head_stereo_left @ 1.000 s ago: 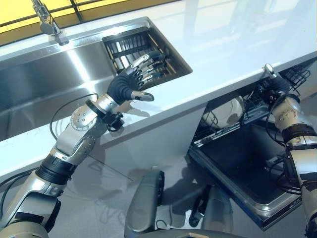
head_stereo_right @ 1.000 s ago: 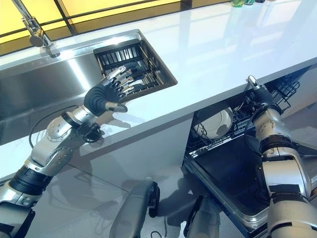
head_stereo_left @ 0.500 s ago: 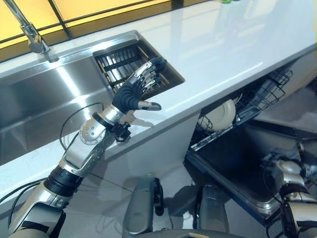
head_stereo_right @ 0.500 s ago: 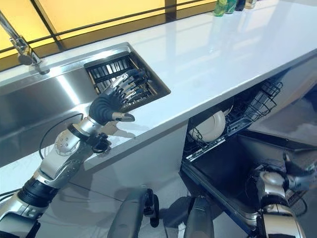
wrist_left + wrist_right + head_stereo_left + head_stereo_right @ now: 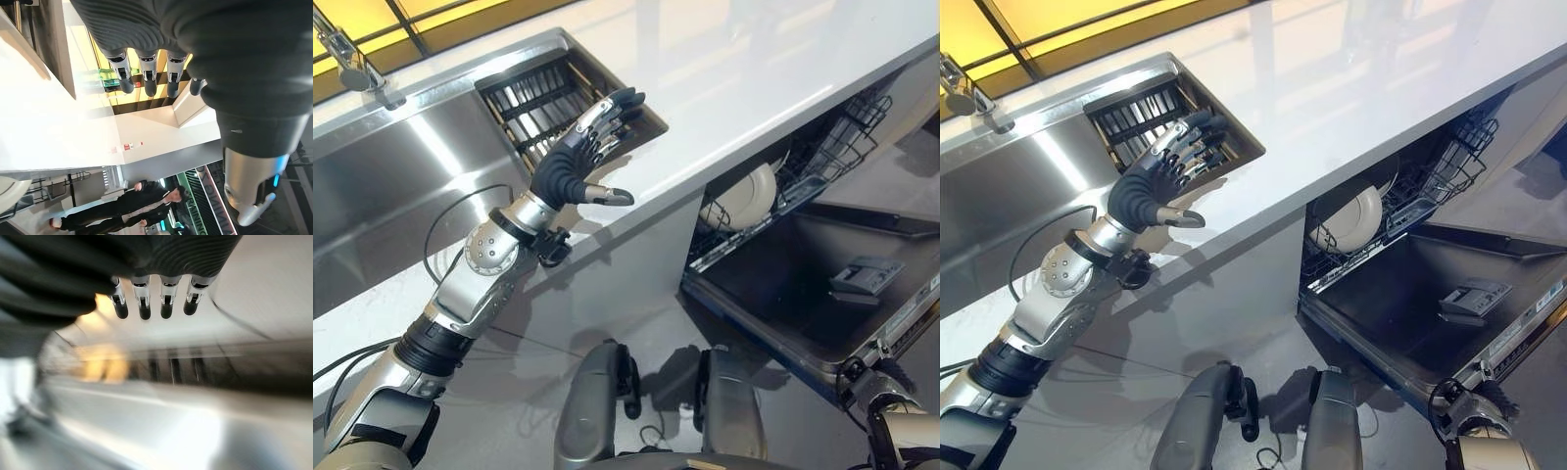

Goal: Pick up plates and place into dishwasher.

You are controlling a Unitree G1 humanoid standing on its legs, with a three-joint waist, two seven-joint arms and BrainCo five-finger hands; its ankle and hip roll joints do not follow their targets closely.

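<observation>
Over the counter's [image 5: 754, 78] front edge, left hand [image 5: 573, 166]: hovers just in front of the slatted rack [image 5: 529, 98] at the sink's [image 5: 391, 166] right end. Fingers [image 5: 612, 113] straight and fanned toward the rack, thumb stuck out sideways over the white top. Holds nothing, touches nothing. Same reading from the left wrist view: fingers in a straight row past the dark cover, air beyond them, and a person [image 5: 127, 205] in dark clothes far off in the room.

At the sink's far left corner, tap [image 5: 352, 64].

Under the counter on the right, dishwasher [image 5: 1400, 245]: door [image 5: 783, 294] dropped flat, lower basket [image 5: 822, 162] pushed in, not over it. Inside the basket, one white plate [image 5: 749, 201]: stands on edge between the wires, leaning a little, toward the basket's left side and tucked under the counter's overhang. Empty wire toward the basket's right. On the door's inner face, a small grey detergent flap [image 5: 862, 279].

Low by the door's near right corner, right arm's wrist at the bottom of the eye views. From the right wrist view, right hand [image 5: 142, 301]: fingers straight and side by side, nothing between them, only a blurred pale surface and dark band beyond. Well apart from the plate; cannot tell what lies under the fingertips.
</observation>
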